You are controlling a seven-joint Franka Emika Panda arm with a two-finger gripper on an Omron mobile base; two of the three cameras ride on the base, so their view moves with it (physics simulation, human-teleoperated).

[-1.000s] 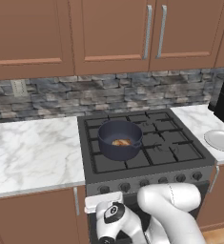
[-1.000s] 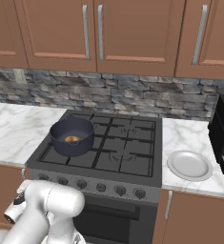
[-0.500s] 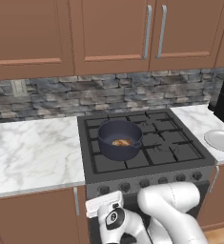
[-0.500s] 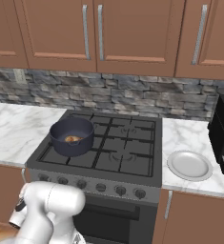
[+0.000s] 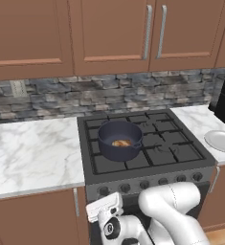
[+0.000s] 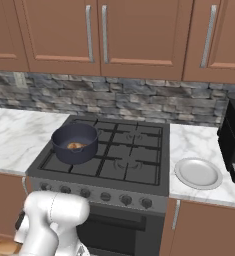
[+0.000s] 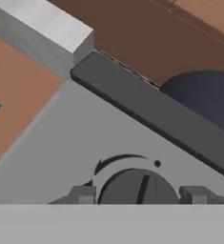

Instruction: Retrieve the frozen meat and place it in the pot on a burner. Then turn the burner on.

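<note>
Frozen meat in pot; claw half-open astride knob, grip unclear.

No readable text, labels, brands or numbers anywhere. Closest things to signs, seen from the hand camera: small dark dot and thin dark curved arc printed on the grey stove front panel, both just above the round dark grey control knob. Raised straight pointer ridge across the knob face, near upright in that view. No characters beside any of them. From the base cameras, row of round dark front knobs too small to show any marking.
</note>
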